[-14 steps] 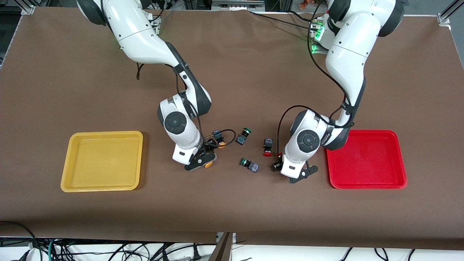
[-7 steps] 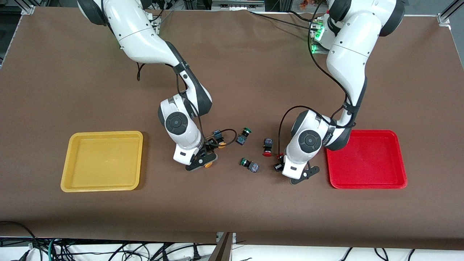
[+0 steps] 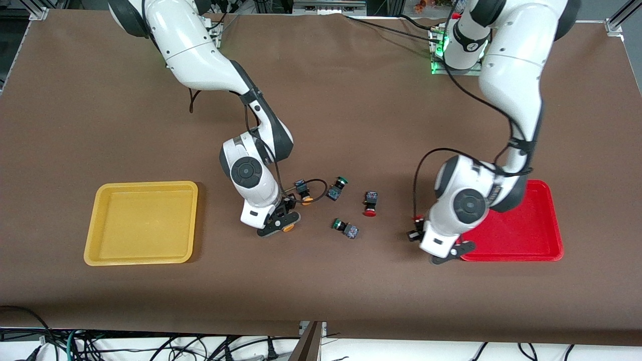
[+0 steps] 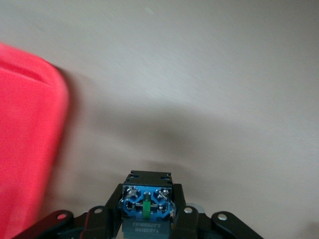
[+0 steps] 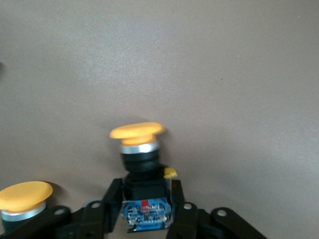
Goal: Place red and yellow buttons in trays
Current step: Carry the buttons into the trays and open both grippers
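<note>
A brown table holds two shallow trays, one on each side of the loose buttons. The yellow tray, toward the right arm's end of the table, has nothing in it. The red tray, toward the left arm's end, also has nothing resting in it; the left arm's wrist covers part of it from above.

The left gripper hangs over bare table just beside the red tray's rim, its fingers clamped on a red button. In the left wrist view the button's dark body with blue terminals sits between the two black fingers, and the tray's rounded corner shows close by. The left arm reaches down from its base, elbow bent, wrist low.

The right gripper is down near the table in the middle, its fingers closing around a yellow button by the dark body, the orange-yellow cap pointing away from the wrist. The right arm bends steeply down to it.

A second yellow button lies just beside that gripper, farther from the camera. Between the two grippers lie a green-capped button, a second red button and, farthest, another green-capped button.
</note>
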Controlling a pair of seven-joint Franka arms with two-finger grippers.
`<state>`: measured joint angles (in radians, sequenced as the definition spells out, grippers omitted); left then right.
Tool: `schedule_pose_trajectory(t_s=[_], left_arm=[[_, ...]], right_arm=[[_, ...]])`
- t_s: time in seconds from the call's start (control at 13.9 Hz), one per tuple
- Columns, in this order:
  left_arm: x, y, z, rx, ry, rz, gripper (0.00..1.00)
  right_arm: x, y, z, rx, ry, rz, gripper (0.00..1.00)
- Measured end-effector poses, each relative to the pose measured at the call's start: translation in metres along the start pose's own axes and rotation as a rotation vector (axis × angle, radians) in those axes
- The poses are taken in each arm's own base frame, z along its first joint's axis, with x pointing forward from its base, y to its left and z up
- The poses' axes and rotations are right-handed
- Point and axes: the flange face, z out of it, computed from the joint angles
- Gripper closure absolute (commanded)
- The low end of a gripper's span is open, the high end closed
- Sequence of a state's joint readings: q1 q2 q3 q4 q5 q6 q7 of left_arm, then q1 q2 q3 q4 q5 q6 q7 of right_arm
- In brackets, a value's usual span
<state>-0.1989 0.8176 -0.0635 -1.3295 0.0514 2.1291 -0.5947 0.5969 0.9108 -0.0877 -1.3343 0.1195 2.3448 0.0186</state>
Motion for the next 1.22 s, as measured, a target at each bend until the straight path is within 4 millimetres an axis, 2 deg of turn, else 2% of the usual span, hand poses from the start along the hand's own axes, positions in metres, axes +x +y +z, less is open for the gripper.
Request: schedule_pose_trajectory(t_s=[0.22, 0.36, 0.43, 0.5, 0.65, 0.72, 0.86, 0.93, 1.08, 1.15, 1.22], left_arm=[[0.022, -0.046, -0.020, 0.013, -0.023, 0.107, 1.00], [0.032, -0.066, -0.021, 0.014, -0.032, 0.165, 1.00], [0.034, -0.071, -0.021, 0.014, -0.034, 0.186, 1.00], [0.035, -0.073, -0.020, 0.013, -0.035, 0.208, 1.00], [0.038, -0.082, -0.020, 0.012, -0.037, 0.282, 1.00], [0.041, -0.089, -0.019, 0.012, -0.041, 0.336, 1.00], [0.047, -0.106, -0.014, 0.010, -0.051, 0.435, 1.00], [0.050, -0.115, -0.012, 0.009, -0.056, 0.479, 1.00], [0.053, -0.129, -0.003, 0.006, -0.071, 0.554, 0.99], [0.053, -0.133, 0.003, 0.005, -0.081, 0.582, 0.99], [0.053, -0.135, 0.010, 0.005, -0.091, 0.604, 0.99]], right_arm=[[0.002, 0.012, -0.003, -0.008, -0.001, 0.001, 0.97], [0.003, 0.044, -0.019, -0.018, -0.036, -0.031, 0.97], [0.003, 0.073, -0.034, -0.024, -0.063, -0.063, 0.97], [0.000, 0.111, -0.052, -0.028, -0.096, -0.101, 0.97], [-0.017, 0.201, -0.084, -0.016, -0.157, -0.180, 0.97], [-0.028, 0.242, -0.094, -0.009, -0.172, -0.209, 0.97], [-0.055, 0.308, -0.092, -0.008, -0.196, -0.233, 0.97], [-0.069, 0.330, -0.083, -0.009, -0.203, -0.236, 0.97], [-0.091, 0.353, -0.058, -0.023, -0.191, -0.241, 0.93], [-0.097, 0.356, -0.047, -0.030, -0.186, -0.241, 0.76], [-0.100, 0.355, -0.039, -0.032, -0.185, -0.242, 0.35]])
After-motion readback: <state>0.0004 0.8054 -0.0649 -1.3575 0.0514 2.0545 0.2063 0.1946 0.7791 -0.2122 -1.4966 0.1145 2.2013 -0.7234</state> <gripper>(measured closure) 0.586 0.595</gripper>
